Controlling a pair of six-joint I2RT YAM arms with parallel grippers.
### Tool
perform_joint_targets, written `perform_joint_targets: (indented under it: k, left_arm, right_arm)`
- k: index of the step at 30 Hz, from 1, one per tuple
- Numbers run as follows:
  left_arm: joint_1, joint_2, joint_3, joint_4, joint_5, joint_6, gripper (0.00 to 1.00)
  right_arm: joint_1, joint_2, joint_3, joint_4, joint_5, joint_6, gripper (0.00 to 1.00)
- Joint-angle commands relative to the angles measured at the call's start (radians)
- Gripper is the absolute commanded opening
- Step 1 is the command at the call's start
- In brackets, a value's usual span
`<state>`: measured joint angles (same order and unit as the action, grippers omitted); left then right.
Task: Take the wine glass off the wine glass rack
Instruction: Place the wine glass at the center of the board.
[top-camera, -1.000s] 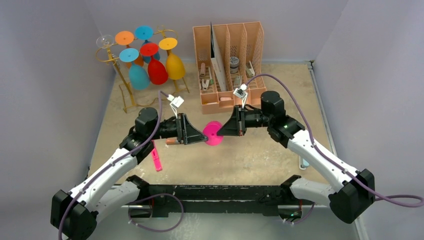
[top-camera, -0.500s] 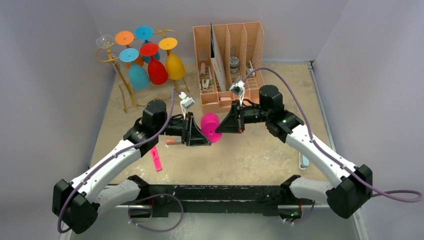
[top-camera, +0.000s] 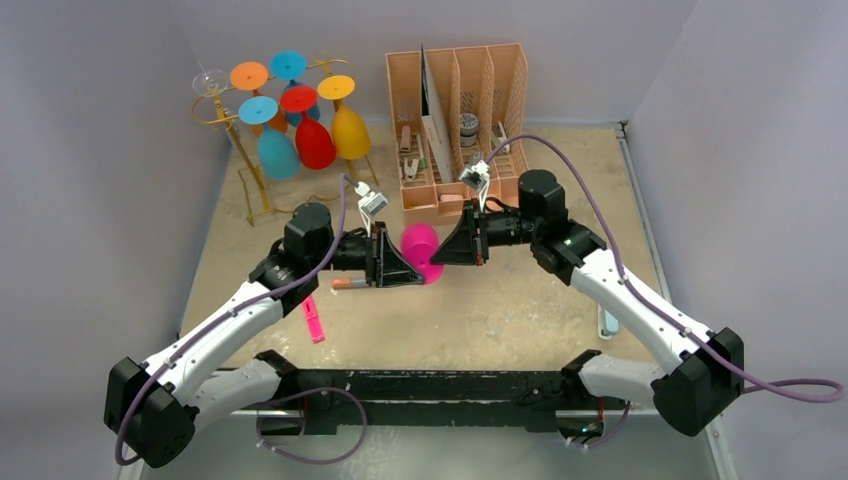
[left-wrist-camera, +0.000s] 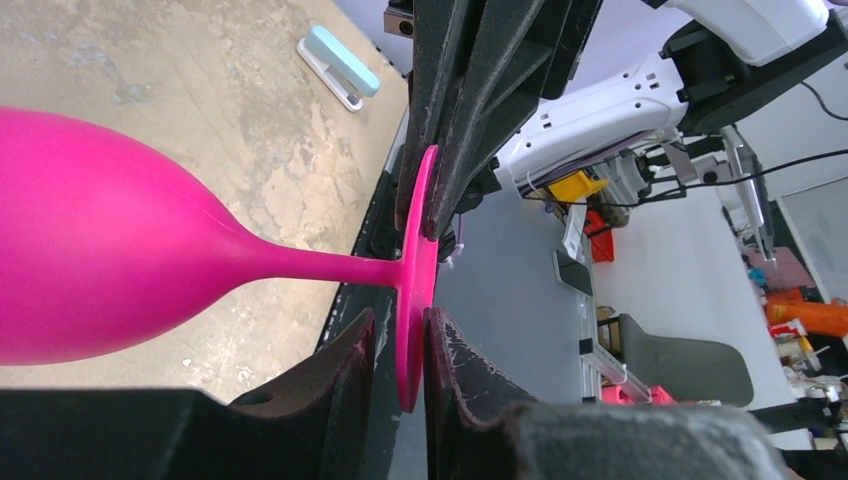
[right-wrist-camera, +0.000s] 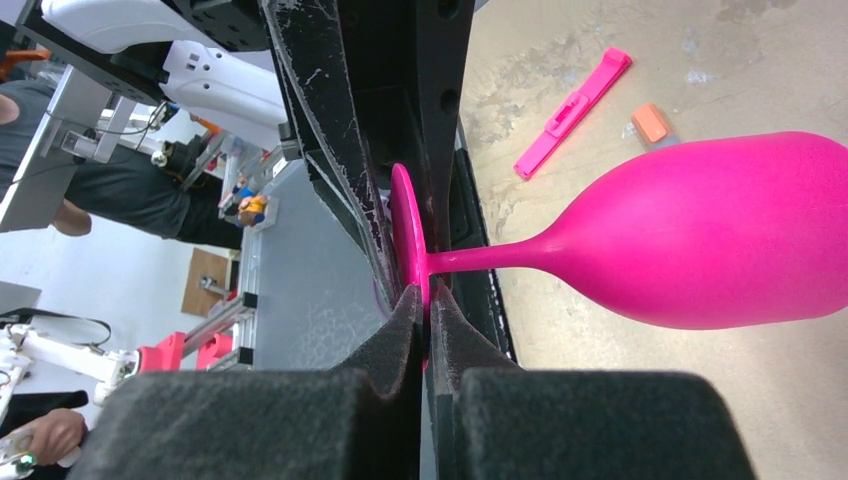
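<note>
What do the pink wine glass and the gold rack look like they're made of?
The pink wine glass looks like opaque plastic, matte with a soft sheen: solid colour, nothing shows through. The wine glass rack looks like thin gold-finished metal wire, going by its slim bent rails.

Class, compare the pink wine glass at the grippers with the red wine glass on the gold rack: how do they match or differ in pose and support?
Pose: the pink wine glass is held bowl down, and the red wine glass hangs bowl down too.
Support: the pink one is off the wine glass rack, its foot pinched by the right gripper. The red one hangs from the rack's rails by its foot.
Both are opaque stemmed glasses.
</note>
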<state>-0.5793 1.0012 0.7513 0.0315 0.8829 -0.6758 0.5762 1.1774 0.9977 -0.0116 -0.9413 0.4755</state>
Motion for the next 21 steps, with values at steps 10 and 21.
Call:
perform_joint_targets:
  k: [10,21]
  left_arm:
    - [-0.009,-0.038,-0.038,0.074,-0.022,-0.027,0.0]
    - [-0.009,-0.123,-0.03,-0.117,-0.019,0.231,0.0]
  right_arm:
    - [0.005,-0.047,-0.037,0.111,-0.015,0.047,0.11]
    - [0.005,-0.146,0.073,-0.145,0.175,-0.018,0.76]
